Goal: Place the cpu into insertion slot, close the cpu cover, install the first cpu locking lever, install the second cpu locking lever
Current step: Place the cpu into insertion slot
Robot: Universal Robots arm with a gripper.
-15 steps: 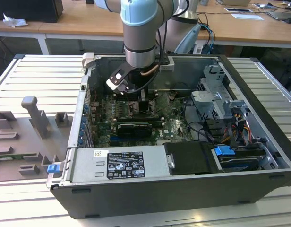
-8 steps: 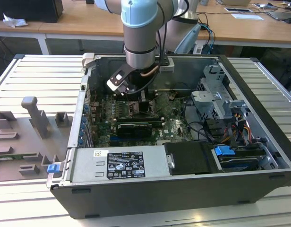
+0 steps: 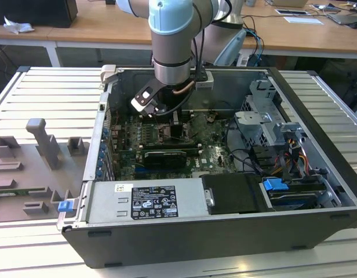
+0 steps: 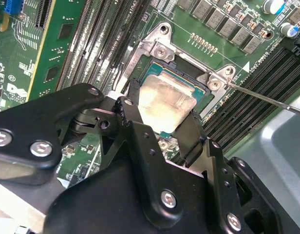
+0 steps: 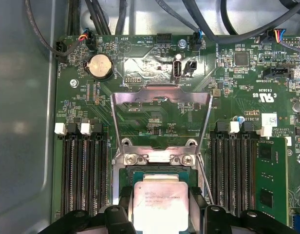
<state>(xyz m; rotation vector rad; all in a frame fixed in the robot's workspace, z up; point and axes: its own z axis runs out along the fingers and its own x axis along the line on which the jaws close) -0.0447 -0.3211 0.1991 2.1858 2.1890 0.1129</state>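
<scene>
In both wrist views the cpu (image 4: 167, 102) (image 5: 161, 204), a pale silver square chip, lies level over the insertion slot (image 4: 157, 48) (image 5: 159, 157), whose grey metal rim and dark frame show around it. My gripper (image 4: 162, 117) (image 5: 161, 209) is shut on the cpu, with a black finger (image 4: 128, 109) against one edge and the other against the opposite edge. The cpu cover (image 5: 121, 119), a silver frame with a large window, stands swung open past the slot. A thin locking lever (image 4: 267, 100) juts out beside the slot. In the exterior view the arm (image 3: 172, 52) reaches down into the computer case (image 3: 225, 231).
Long black memory slots (image 5: 84, 170) (image 5: 235, 165) flank the socket on both sides. A coin battery (image 5: 100, 66) and dark cables (image 5: 208, 24) lie beyond the open cover. A green card (image 5: 271, 180) stands to one side. Grey fixtures (image 3: 45, 145) sit at the exterior view's left of the case.
</scene>
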